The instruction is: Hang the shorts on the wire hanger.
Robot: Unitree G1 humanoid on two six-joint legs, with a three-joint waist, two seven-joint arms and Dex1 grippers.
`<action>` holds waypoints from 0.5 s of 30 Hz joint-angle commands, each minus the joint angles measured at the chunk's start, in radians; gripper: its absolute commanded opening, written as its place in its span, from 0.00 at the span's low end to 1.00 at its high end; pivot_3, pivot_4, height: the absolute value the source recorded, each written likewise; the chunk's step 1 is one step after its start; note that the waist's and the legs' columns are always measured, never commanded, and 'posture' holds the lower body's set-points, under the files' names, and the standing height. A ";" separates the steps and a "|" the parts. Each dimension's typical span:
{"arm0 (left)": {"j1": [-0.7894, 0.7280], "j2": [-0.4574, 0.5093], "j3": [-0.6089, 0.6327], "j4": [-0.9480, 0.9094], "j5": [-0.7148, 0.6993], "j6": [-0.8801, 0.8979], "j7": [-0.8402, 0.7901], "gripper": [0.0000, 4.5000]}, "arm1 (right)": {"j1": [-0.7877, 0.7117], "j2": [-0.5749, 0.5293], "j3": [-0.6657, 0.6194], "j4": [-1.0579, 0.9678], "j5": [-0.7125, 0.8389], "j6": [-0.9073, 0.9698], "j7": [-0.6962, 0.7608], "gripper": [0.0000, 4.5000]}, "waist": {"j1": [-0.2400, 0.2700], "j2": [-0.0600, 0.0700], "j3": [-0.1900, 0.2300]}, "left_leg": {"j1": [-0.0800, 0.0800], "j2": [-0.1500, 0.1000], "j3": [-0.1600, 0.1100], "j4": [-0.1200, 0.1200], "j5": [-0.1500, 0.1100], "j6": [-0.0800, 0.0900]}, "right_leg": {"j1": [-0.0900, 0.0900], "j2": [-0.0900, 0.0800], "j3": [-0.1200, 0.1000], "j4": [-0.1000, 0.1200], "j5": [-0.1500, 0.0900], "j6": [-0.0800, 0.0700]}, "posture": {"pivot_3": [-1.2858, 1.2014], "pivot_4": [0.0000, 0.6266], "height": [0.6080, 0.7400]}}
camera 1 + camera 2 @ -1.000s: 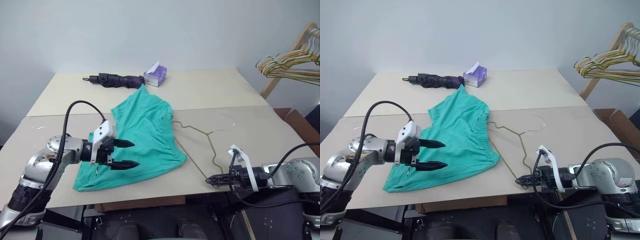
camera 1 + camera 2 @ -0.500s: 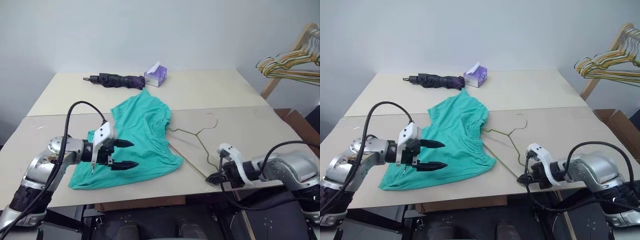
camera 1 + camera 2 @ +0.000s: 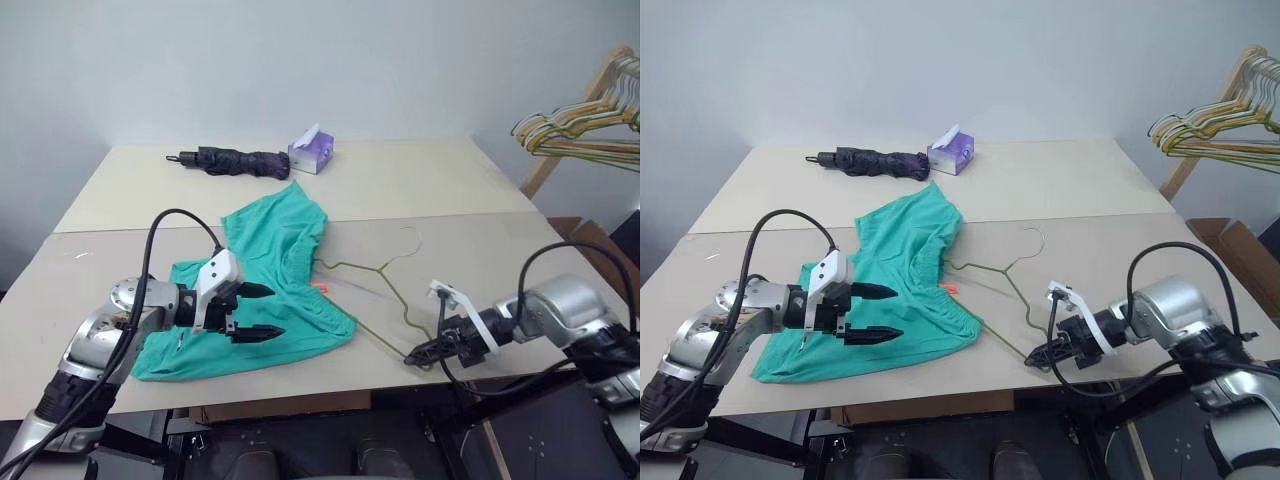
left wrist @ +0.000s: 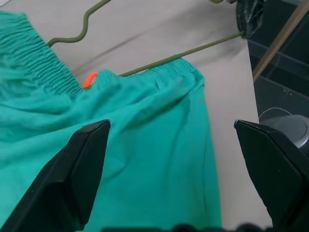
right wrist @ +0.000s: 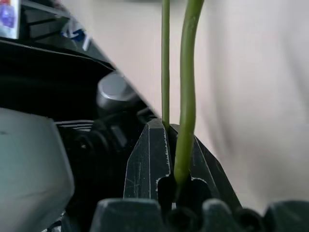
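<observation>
Head views: A matte beige table (image 3: pixel 480 250), made of two slabs butted together, carries the shorts (image 3: pixel 270 290), a soft teal-green cloth lying crumpled, with a gathered, ribbed waistband along its right edge and a small orange tag (image 3: pixel 321 288) beside that band. The wire hanger (image 3: pixel 385 275), thin bare olive-grey wire bent into a triangle with a small hook, lies flat to the right of the shorts; its left part runs under the waistband. The left gripper (image 3: pixel 262 311) hovers over the lower middle of the cloth, its two tapered black fingers spread wide with nothing between them. The right gripper (image 3: pixel 412 357) sits at the table's near edge, fingers closed on the hanger's near corner. At the far side lie a dark folded umbrella (image 3: pixel 228 159) and a purple tissue box (image 3: pixel 311 150). A bunch of coloured hangers (image 3: pixel 580 125) hangs from a wooden frame at far right.

Left wrist view: The two black fingers (image 4: pixel 67 179) stand far apart above wrinkled teal fabric; the elastic band shows fine ribbing, and a straight length of wire emerges from beneath the cloth edge.

Right wrist view: Smooth round wire passes as two strands into the closed black fingertips (image 5: pixel 149 159), pinched in the notch between them.
</observation>
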 commanded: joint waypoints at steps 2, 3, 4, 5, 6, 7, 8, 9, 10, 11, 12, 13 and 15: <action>0.000 0.002 0.017 -0.023 0.002 -0.017 0.015 0.99 | -0.094 0.032 0.025 0.100 -0.093 -0.069 0.031 0.00 | 0.006 0.000 0.000 | -0.001 0.000 0.000 0.000 0.000 0.000 | 0.000 0.000 0.000 0.000 0.000 0.000 | 0.54 0.00 1.00; 0.002 0.001 0.018 -0.025 0.002 -0.017 0.019 0.99 | -0.106 0.035 0.031 0.111 -0.100 -0.077 0.051 0.00 | 0.007 0.000 0.000 | -0.001 0.000 0.000 0.000 0.000 0.000 | 0.000 0.000 0.000 0.000 0.000 0.000 | 0.54 0.00 1.00; 0.004 0.000 0.019 -0.026 0.003 -0.018 0.023 0.99 | -0.116 0.034 0.038 0.111 -0.103 -0.083 0.077 0.00 | 0.008 0.000 0.000 | -0.001 0.000 0.000 0.000 0.000 0.000 | 0.000 0.000 0.000 0.000 0.000 0.000 | 0.55 0.00 1.00; 0.006 -0.002 0.018 -0.026 0.004 -0.019 0.027 0.99 | -0.127 0.034 0.044 0.109 -0.097 -0.076 0.109 0.00 | 0.012 0.000 0.000 | -0.001 0.000 0.000 0.000 0.000 0.000 | 0.000 0.000 0.000 0.000 0.000 0.000 | 0.55 0.00 1.00; 0.008 -0.003 0.017 -0.027 0.005 -0.019 0.030 0.99 | -0.138 0.034 0.053 0.106 -0.092 -0.070 0.142 0.00 | 0.014 0.000 0.000 | -0.001 0.000 0.000 0.000 0.000 0.000 | 0.000 0.000 0.000 0.000 0.000 0.000 | 0.55 0.00 1.00; 0.009 -0.004 0.015 -0.028 0.005 -0.020 0.032 0.99 | -0.143 0.032 0.065 0.098 -0.093 -0.073 0.170 0.00 | 0.018 0.000 0.000 | -0.001 0.000 0.000 0.000 0.000 0.000 | 0.000 0.000 0.000 0.000 0.000 0.000 | 0.55 0.00 1.00; 0.009 -0.005 0.014 -0.028 0.005 -0.021 0.034 0.99 | -0.151 0.036 0.078 0.097 -0.100 -0.077 0.188 0.00 | 0.021 0.000 0.000 | -0.001 0.000 0.000 0.000 0.000 0.000 | -0.001 0.000 0.000 0.000 0.000 0.000 | 0.55 0.00 1.00; 0.009 -0.006 0.014 -0.027 0.004 -0.022 0.036 0.99 | -0.161 0.050 0.087 0.114 -0.111 -0.081 0.194 0.00 | 0.023 0.000 0.000 | -0.001 0.000 0.000 0.000 0.000 0.000 | -0.001 0.000 0.000 0.000 0.000 0.000 | 0.55 0.00 1.00; 0.008 -0.008 0.014 -0.025 0.004 -0.023 0.037 0.99 | -0.172 0.066 0.092 0.139 -0.121 -0.080 0.195 0.00 | 0.024 0.000 0.000 | -0.001 0.000 0.000 0.000 0.000 0.000 | -0.001 0.000 0.000 0.000 0.000 0.000 | 0.55 0.00 1.00; 0.003 -0.013 0.013 -0.023 0.003 -0.021 0.041 0.99 | -0.199 0.102 0.093 0.203 -0.132 -0.076 0.197 0.00 | 0.023 0.000 0.000 | -0.001 0.000 0.000 0.000 0.000 0.000 | 0.000 0.000 0.000 0.000 0.000 0.000 | 0.55 0.00 1.00; -0.001 -0.016 0.012 -0.021 0.004 -0.020 0.044 0.99 | -0.224 0.134 0.089 0.266 -0.143 -0.079 0.200 0.00 | 0.020 0.000 0.000 | 0.000 0.000 0.000 0.000 0.000 0.000 | 0.000 0.000 0.000 0.000 0.000 0.000 | 0.55 0.00 1.00; -0.005 -0.017 0.011 -0.019 0.005 -0.020 0.046 0.99 | -0.245 0.161 0.084 0.320 -0.156 -0.085 0.205 0.00 | 0.020 0.000 0.000 | 0.000 0.000 0.000 0.000 0.000 0.000 | 0.000 0.000 0.000 0.001 0.000 -0.001 | 0.55 0.00 1.00; -0.011 -0.018 0.012 -0.016 0.006 -0.021 0.046 0.99 | -0.286 0.214 0.057 0.440 -0.180 -0.099 0.200 0.00 | 0.022 0.000 0.000 | 0.000 0.000 0.000 0.000 0.000 0.000 | 0.000 0.000 0.000 0.002 0.000 -0.001 | 0.55 0.00 1.00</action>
